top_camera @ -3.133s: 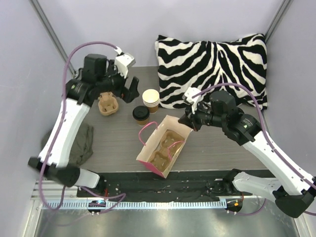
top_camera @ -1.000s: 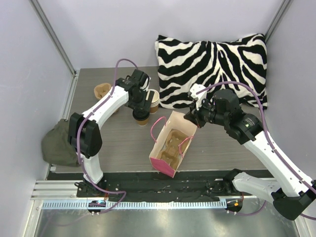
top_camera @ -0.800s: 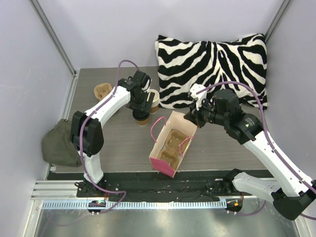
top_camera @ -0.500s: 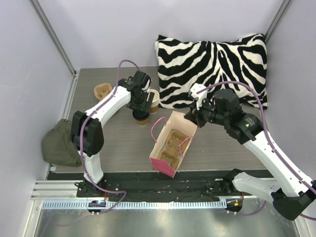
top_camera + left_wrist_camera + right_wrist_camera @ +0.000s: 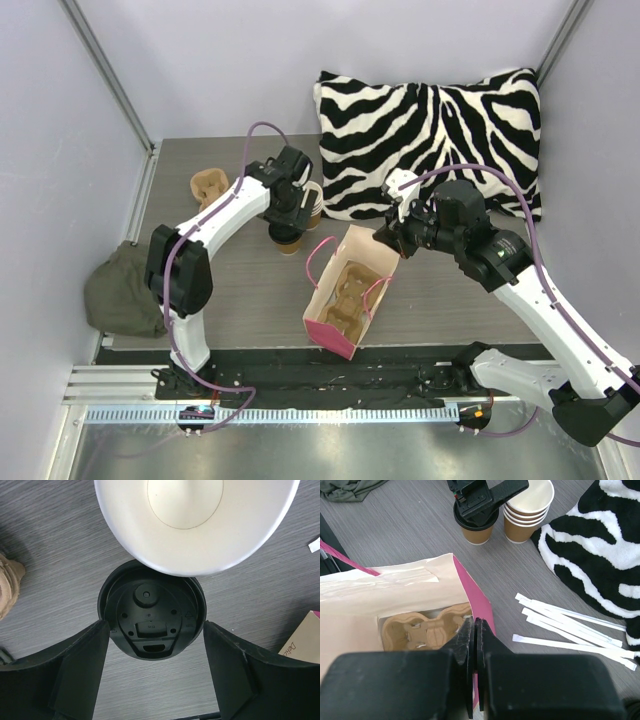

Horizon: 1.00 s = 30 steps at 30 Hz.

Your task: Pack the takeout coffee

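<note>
**View from above, left to right.** A green cloth (image 5: pixel 120 295) lies on the table's front left corner, and a spare pulp carrier (image 5: pixel 208 183) sits at the far left of the table (image 5: pixel 240 290); neither is involved.

The left gripper (image 5: pixel 287 222) hangs over the lidded kraft cup (image 5: pixel 287 238), its jaws spread to either side of the black lid (image 5: pixel 150 622) and holding nothing. The left wrist view does not show whether the fingers (image 5: pixel 75 670) touch the lid's edge. The stack of empty cups (image 5: pixel 312 205) stands just beside and behind this cup, and its rim overlaps the lid in the wrist view.

*Risk:* if the jaws close at lid height, they may pop the lid off or crush the rim instead of holding the cup wall. A grip that sits off centre may nudge the stack over or tip the cup.

At centre, the paper bag (image 5: pixel 335 325) stands open with a pulp carrier (image 5: pixel 348 295) seated inside, its wells empty. The right gripper (image 5: pixel 385 238) is pinched shut on the bag's far rim, holding the mouth open.

*Risk:* the thin rim may slip from the pinch or tear, so that the mouth folds shut. A cup lowered off-line could catch the pink handle or the carrier's ridge and spill.

At right, paper-wrapped straws (image 5: pixel 570 625) lie loose beside the zebra pillow (image 5: pixel 440 120), well apart from the cups.
</note>
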### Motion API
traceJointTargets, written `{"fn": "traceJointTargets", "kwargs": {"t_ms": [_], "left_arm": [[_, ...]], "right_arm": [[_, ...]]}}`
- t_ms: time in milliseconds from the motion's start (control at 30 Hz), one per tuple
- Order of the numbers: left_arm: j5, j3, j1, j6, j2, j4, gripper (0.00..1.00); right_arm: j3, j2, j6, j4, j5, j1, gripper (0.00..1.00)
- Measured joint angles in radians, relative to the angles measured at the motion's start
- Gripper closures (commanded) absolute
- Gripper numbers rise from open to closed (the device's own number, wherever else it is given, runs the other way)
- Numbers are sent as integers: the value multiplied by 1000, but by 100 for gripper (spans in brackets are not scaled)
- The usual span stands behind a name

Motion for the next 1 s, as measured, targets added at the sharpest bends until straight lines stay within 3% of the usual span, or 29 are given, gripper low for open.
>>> {"fn": "traceJointTargets", "kwargs": {"t_ms": [1000], "left_arm": [[-49,0,-21,7,8,0,2]], "right_arm": [[-1,0,0,0,-7,-2,99]]}}
